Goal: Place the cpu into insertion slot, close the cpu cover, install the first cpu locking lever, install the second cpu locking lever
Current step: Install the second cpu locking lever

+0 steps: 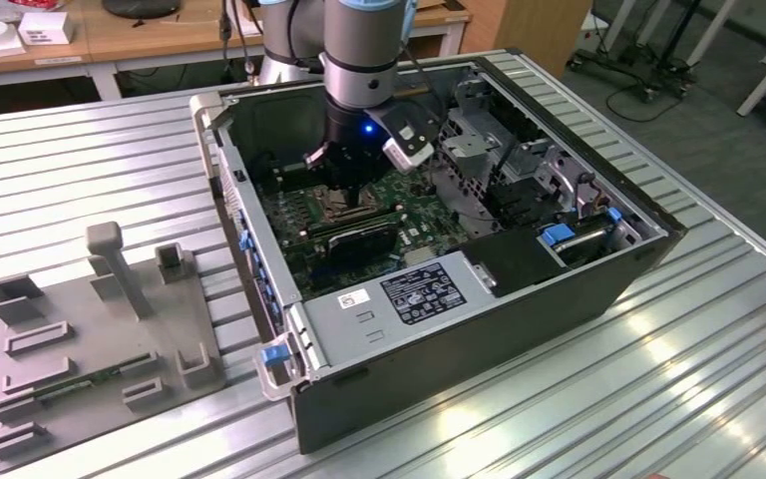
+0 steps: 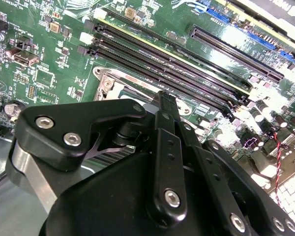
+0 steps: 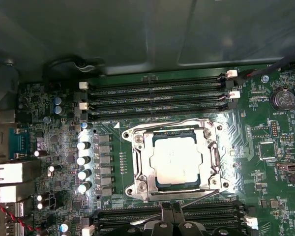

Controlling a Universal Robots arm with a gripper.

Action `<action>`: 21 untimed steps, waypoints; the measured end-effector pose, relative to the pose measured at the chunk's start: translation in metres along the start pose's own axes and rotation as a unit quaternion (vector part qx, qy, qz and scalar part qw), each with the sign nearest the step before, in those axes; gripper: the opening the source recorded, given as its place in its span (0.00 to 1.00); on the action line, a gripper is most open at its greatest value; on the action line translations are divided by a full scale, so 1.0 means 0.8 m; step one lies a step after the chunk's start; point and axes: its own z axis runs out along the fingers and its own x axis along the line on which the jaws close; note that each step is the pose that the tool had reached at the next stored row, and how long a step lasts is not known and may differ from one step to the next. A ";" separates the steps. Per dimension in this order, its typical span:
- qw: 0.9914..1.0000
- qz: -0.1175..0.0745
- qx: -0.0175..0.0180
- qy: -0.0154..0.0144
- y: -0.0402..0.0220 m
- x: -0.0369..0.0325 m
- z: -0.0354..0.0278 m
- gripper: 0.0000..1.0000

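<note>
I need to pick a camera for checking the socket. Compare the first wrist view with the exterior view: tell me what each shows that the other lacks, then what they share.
First wrist view alone: the cpu lying flat in the insertion slot, with the cpu cover framing it, and a row of capacitors beside the socket.

Exterior view alone: the whole computer case on the slatted table, the grey fixture tray at the exterior view's left, and the arm reaching down into the case.

Both: the green motherboard and the end effector close above the socket area.
</note>
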 end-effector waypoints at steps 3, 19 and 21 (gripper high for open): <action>1.000 0.000 0.000 0.000 0.0000 0.0000 0.0002 0.11; 1.000 0.000 0.000 0.000 -0.0006 0.0046 0.0034 0.11; 1.000 0.000 0.000 0.000 -0.0007 0.0047 0.0034 0.11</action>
